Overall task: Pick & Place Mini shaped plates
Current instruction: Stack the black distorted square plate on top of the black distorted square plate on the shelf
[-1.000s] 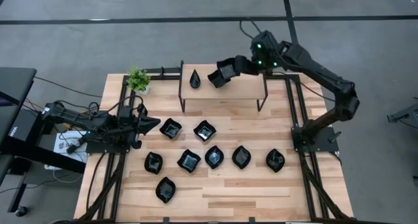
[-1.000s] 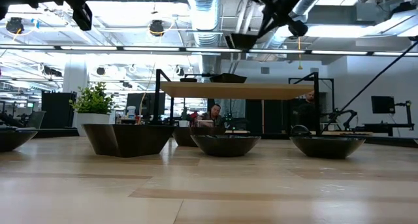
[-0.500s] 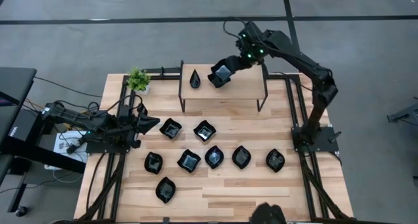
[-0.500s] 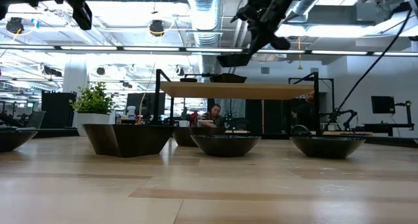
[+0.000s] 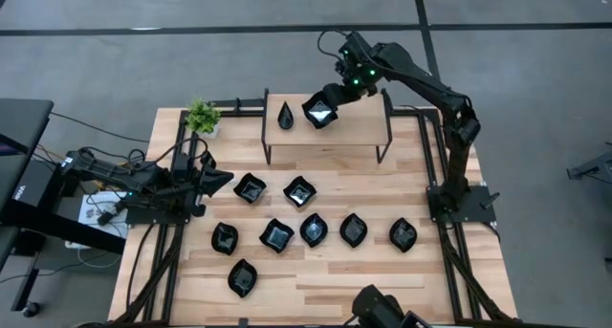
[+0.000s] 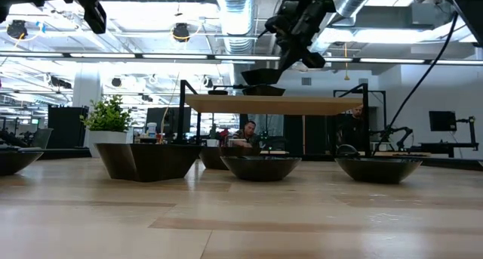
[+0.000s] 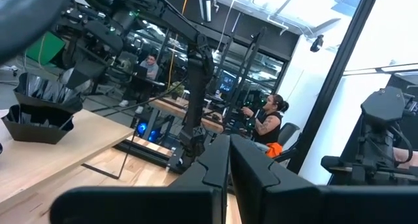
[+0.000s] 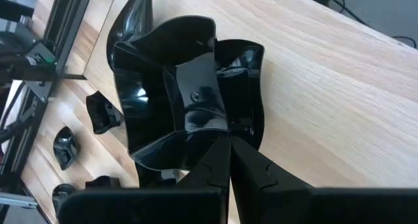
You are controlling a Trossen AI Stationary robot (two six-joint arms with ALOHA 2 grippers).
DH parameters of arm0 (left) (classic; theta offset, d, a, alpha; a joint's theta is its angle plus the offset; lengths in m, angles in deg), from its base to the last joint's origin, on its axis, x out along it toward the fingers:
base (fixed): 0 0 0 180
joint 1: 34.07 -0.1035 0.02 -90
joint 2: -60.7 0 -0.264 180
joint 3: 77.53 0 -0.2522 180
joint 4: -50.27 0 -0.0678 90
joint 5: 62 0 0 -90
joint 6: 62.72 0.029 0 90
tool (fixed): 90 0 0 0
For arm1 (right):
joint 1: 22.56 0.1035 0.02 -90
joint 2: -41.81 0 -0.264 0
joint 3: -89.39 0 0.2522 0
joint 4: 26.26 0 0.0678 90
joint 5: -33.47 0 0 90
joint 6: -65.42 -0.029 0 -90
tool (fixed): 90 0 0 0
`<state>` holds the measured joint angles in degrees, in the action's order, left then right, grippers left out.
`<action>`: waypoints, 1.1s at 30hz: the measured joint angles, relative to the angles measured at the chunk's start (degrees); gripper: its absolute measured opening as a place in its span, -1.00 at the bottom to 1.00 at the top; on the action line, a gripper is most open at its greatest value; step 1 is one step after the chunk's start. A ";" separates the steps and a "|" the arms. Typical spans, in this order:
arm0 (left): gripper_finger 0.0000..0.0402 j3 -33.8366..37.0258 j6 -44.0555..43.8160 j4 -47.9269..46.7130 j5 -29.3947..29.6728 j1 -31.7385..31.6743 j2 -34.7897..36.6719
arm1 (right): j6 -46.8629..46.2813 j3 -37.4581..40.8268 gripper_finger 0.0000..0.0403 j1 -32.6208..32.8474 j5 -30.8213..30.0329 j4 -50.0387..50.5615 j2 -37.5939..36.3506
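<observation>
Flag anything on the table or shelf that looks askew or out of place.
Nothing spilled or broken. The one oddity: a wavy-edged plate hangs tilted above the raised shelf, pinched by the right claw. The plates on the table sit upright.

Right gripper (image 6: 290, 57) holds black plate (image 6: 262, 75) just above raised shelf (image 6: 275, 104); eight plates (image 6: 260, 167) on tabletop, potted plant (image 6: 108, 115) behind.
</observation>
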<state>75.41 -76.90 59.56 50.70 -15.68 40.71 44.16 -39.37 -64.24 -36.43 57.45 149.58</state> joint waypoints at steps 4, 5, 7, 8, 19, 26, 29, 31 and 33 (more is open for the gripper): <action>-0.92 0.00 0.05 0.29 0.00 -0.02 0.00 | 0.70 0.00 -1.00 -0.02 0.11 -0.04 0.02; -0.92 0.00 0.11 0.41 0.00 0.00 0.00 | 0.70 0.00 -1.00 -0.05 -0.03 -0.05 0.02; -0.92 0.00 0.13 0.56 0.00 -0.02 0.00 | 0.68 0.00 -1.00 -0.12 -0.48 -0.06 0.02; -0.92 0.00 0.15 0.61 0.00 0.00 0.00 | 0.66 0.00 -1.00 -0.12 -0.48 -0.07 0.09; -0.92 0.00 0.17 1.07 0.00 -0.01 0.00 | -0.21 0.07 -1.00 -0.10 -1.55 0.59 0.39; -0.92 0.00 0.18 1.39 0.00 -0.01 0.00 | 1.06 2.47 -1.00 -0.10 -1.36 -0.28 0.37; -0.92 0.00 0.20 1.44 0.00 0.00 0.00 | 1.71 2.91 -1.00 -0.08 -1.25 -0.57 0.39; -0.92 0.00 0.18 1.46 0.00 -0.02 0.00 | 1.71 2.89 -1.00 -0.08 -1.00 -1.74 0.30; -0.92 0.00 0.20 1.46 0.00 -0.02 0.00 | 1.71 2.89 -1.00 -0.09 -0.79 -1.81 0.30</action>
<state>75.41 -76.70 61.02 50.70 -15.70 40.71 45.87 -36.49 -64.33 -37.22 55.64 149.88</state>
